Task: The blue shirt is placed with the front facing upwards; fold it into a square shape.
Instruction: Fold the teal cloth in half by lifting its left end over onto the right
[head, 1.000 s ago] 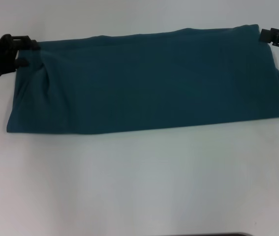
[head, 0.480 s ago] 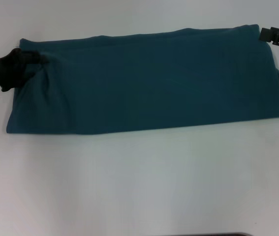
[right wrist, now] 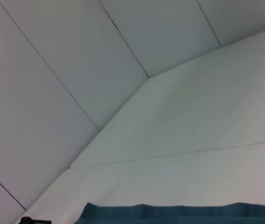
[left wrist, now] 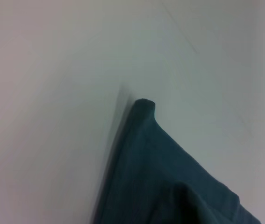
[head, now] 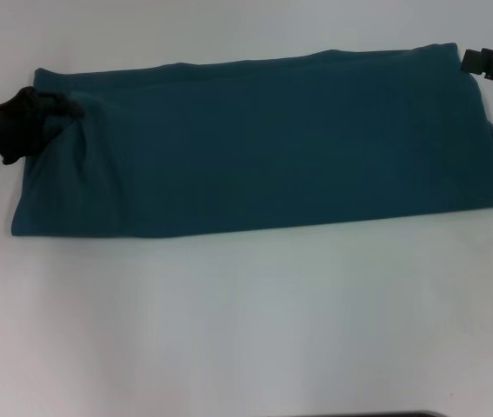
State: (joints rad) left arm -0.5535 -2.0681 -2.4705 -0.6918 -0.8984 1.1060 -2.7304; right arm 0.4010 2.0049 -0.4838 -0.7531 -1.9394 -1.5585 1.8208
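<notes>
Teal-blue cotton, the large short-sleeved shirt (head: 263, 143) lies as a long folded band across the white table (head: 246, 330). We note the left gripper (head: 50, 109) has advanced from outside the shirt's far left corner onto it; cloth bunches around the black fingers, though whether they clamp we cannot tell. The right gripper (head: 489, 65) stays just beside the shirt's far right corner; its state is likewise unclear. We judge an end-over-end fold is starting.

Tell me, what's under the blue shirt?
The white table shows all around the blue shirt, so the shirt lies on it. Anything beneath the folded cloth is covered.
</notes>
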